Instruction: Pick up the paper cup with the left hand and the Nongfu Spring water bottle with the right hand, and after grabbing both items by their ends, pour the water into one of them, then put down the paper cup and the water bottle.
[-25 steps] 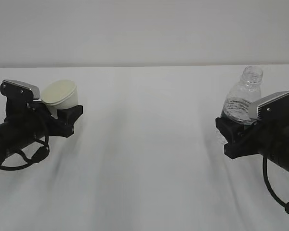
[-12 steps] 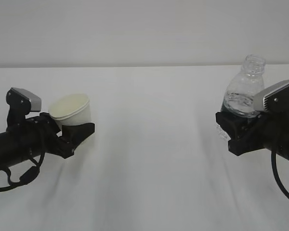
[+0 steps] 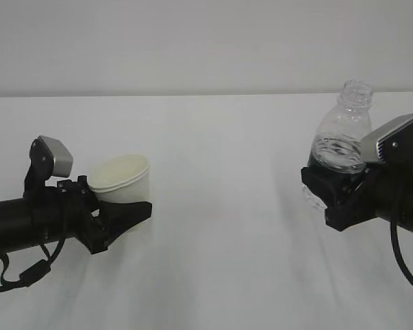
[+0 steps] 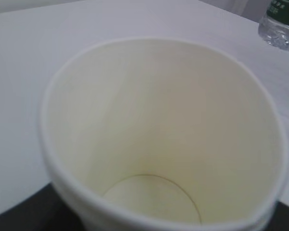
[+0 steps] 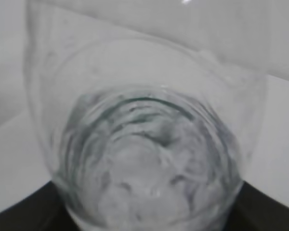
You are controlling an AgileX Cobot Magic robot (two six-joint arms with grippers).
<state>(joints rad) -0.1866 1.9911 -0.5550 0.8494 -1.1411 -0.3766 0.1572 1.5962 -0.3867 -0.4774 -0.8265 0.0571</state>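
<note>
left hand (image 3: 124, 216) grips paper cup (image 3: 121, 179) by its base, held above table (image 3: 220, 206), mouth up, empty inside | right hand (image 3: 330, 196) grips Nongfu Spring water bottle (image 3: 344, 130) low, uncapped, upright, water (image 3: 339, 152) inside

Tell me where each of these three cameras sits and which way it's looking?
Exterior view: faces the table from the front, slightly above; both arms show, left hand holding the paper cup, right hand holding the water bottle.
Left wrist view: looks down into the empty cup; dark fingers at the bottom edge.
Right wrist view: looks along the bottle onto its water.
Shared: the bottle appears in all three.
</note>
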